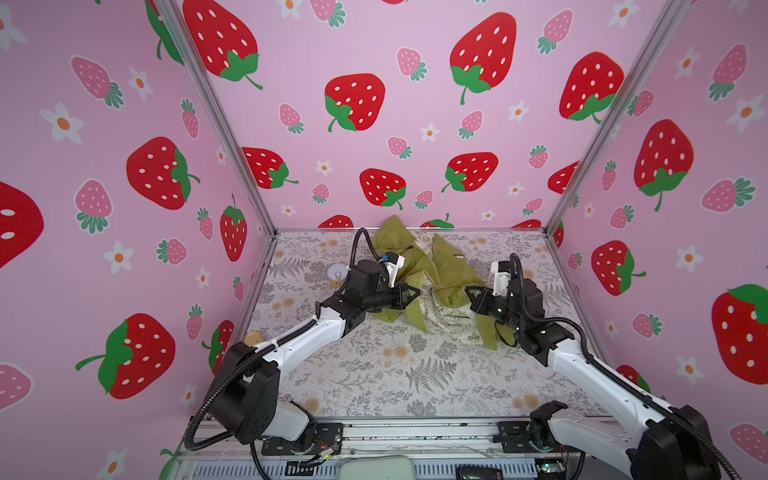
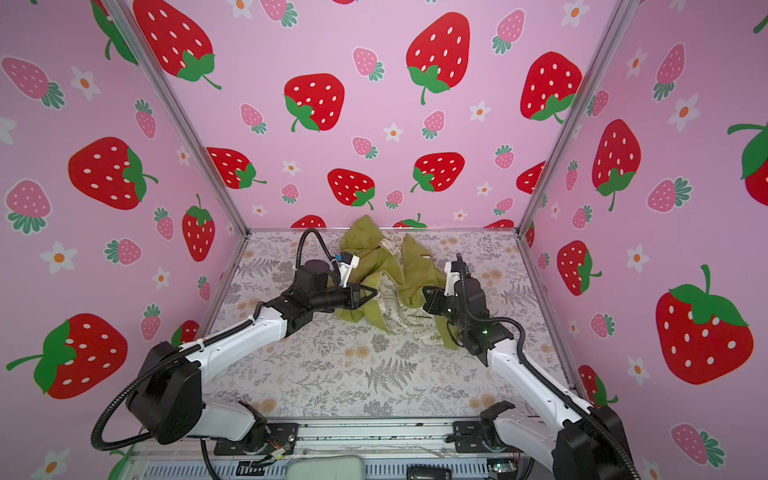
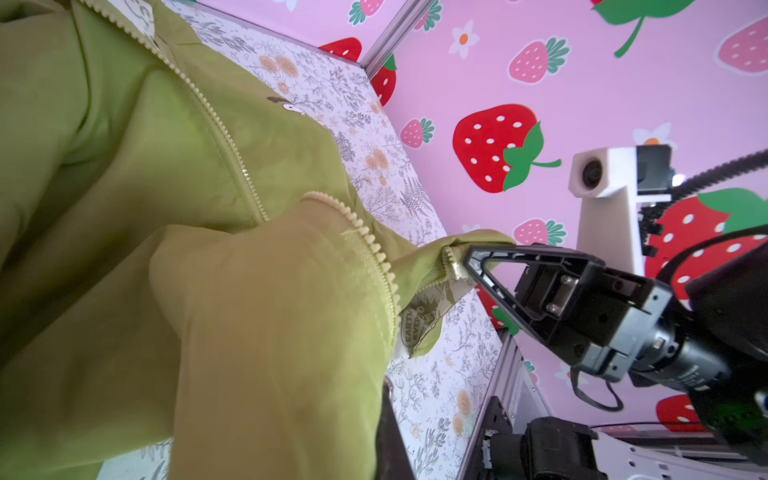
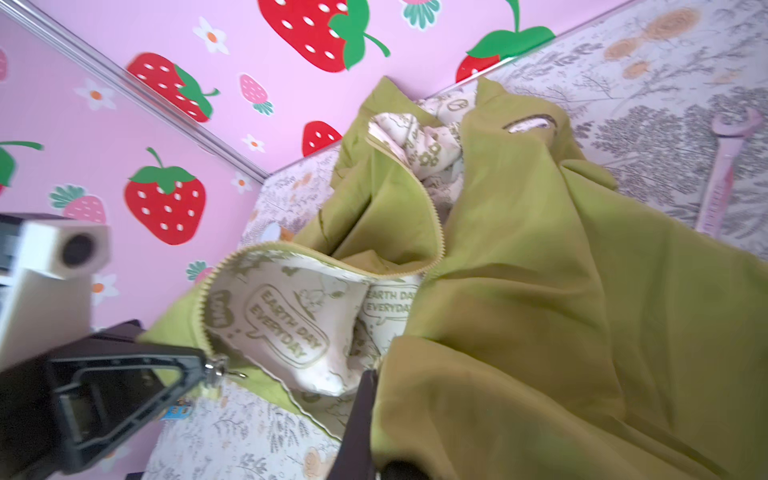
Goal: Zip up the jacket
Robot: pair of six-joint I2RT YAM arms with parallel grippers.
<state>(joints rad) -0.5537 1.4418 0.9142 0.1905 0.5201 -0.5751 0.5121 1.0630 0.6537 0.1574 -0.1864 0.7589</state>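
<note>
olive-green jacket [image 1: 444,259] lies crumpled and unzipped toward the back of the floral desk [image 1: 374,374], its front edges apart, cream zipper teeth [image 3: 220,137] exposed, and cream lining [image 4: 291,316] printed "earth day everyday" turned outward.

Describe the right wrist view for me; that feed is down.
The olive jacket is unzipped, cream lining printed EARTH DAY EVERYDAY exposed. The left gripper pinches its zipper end by the metal slider. A pink wrench lies on the table beyond.

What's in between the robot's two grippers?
Only the jacket: its crumpled green and cream cloth fills the stretch from the left gripper to the right gripper, as both top views show.
</note>
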